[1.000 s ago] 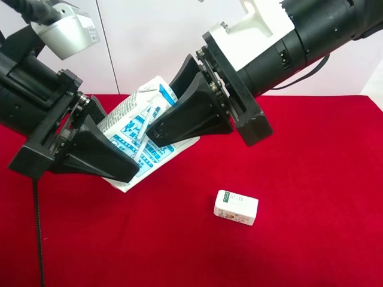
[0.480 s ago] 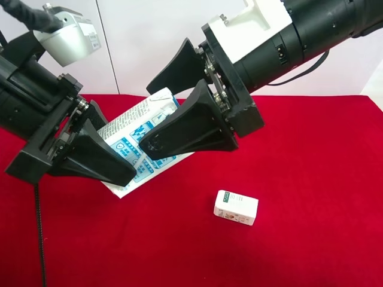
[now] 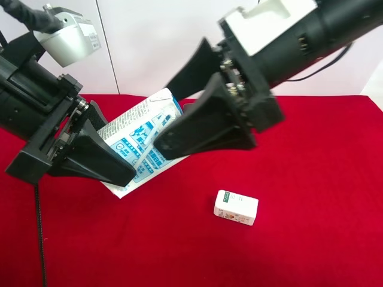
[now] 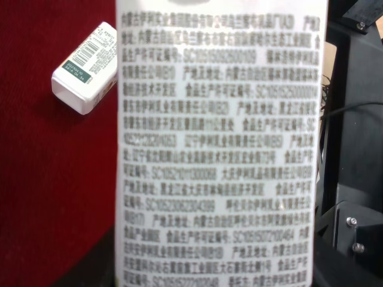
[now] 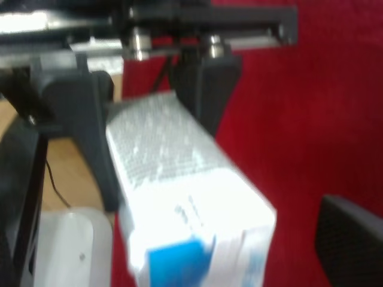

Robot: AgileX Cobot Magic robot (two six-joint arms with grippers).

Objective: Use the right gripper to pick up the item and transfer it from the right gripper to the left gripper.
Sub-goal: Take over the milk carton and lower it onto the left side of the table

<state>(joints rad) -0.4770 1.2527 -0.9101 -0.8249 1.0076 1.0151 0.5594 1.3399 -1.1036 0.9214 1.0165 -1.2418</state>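
Left pincer (image 3: 116,149): closed on the lower body of the carton (image 3: 140,128), which hangs tilted, clear of the red bench (image 3: 311,179). Right pincer (image 3: 166,116): wide, fingers either side of the gable end, no contact that I can make out. Judgement: pickup done, hand-over essentially made; the load rides on my left. To do: draw the right clear. Small box (image 3: 236,207) lies apart on the bench.
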